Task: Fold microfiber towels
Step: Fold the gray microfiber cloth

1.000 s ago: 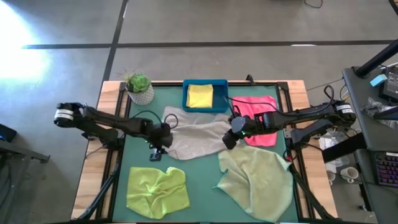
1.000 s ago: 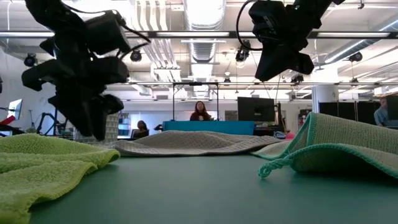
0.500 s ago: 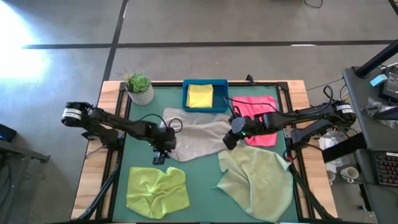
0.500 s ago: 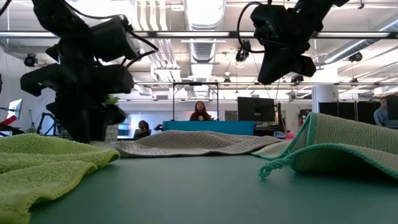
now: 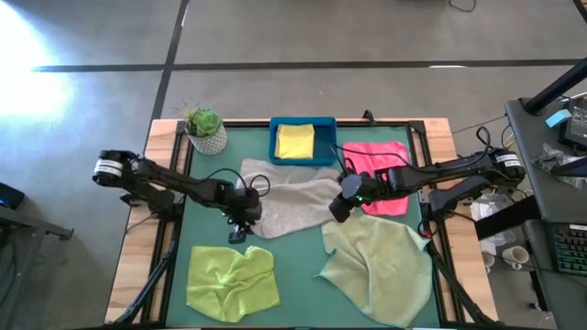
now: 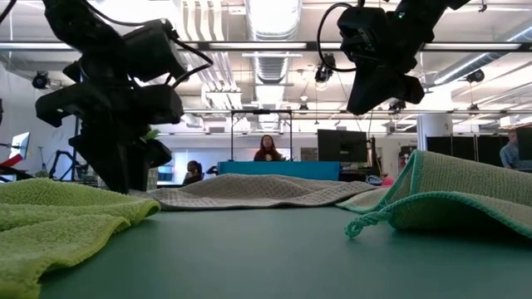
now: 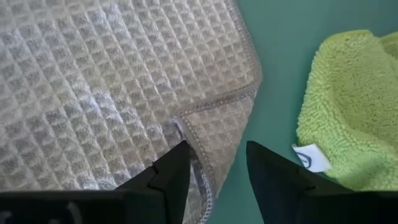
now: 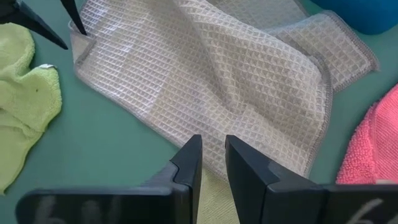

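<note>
On the left of the green surface (image 5: 293, 275), the lime green towel (image 5: 231, 282) lies crumpled near the front edge. Just behind it, the left claw (image 5: 238, 229) is low over the near left corner of the light grey towel (image 5: 292, 203). Its jaws stand apart with the hemmed corner between them, and the left wrist view shows the corner folded over itself there (image 7: 205, 134); the fingers (image 7: 168, 180) have not closed on the cloth. A potted plant (image 5: 204, 128) stands at the back left corner.

The grey waffle-weave towel sprawls rumpled across the middle of the surface. Behind it sits a blue tray (image 5: 323, 156) with the yellow towel (image 5: 295, 141) folded inside.

The right claw (image 5: 337, 209) hangs above the grey towel's right edge, clear of the cloth in the low view (image 6: 374, 83); its jaws stand narrowly apart, holding nothing. The hot pink towel (image 5: 383, 165) lies flat at the back right, under the right arm. The large pale sage towel (image 5: 381, 270) is spread loosely at the front right, one edge rumpled up.
</note>
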You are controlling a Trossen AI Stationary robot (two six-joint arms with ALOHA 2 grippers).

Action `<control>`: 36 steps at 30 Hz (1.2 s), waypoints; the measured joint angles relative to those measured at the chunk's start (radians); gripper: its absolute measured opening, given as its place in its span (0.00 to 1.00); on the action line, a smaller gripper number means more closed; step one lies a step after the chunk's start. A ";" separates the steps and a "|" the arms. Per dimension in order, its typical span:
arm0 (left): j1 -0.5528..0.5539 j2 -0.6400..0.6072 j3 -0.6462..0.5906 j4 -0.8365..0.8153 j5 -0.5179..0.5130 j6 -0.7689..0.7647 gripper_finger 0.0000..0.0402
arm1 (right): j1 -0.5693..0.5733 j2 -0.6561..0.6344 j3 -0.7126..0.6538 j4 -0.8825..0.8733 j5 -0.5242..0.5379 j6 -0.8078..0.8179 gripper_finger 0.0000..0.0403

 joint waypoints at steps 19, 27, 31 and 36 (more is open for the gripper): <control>-0.001 0.007 -0.001 0.006 0.029 0.003 0.01 | 0.006 0.000 -0.018 -0.005 -0.003 -0.089 0.16; -0.001 -0.098 -0.001 -0.078 0.028 -0.078 0.00 | 0.018 0.000 -0.059 -0.009 -0.032 -0.246 0.16; -0.001 -0.176 -0.002 -0.106 0.009 -0.141 0.00 | 0.017 0.000 -0.077 -0.037 -0.032 -0.346 0.16; 0.000 -0.271 -0.001 -0.100 -0.040 -0.222 0.00 | 0.018 0.000 -0.082 -0.041 -0.068 -0.465 0.16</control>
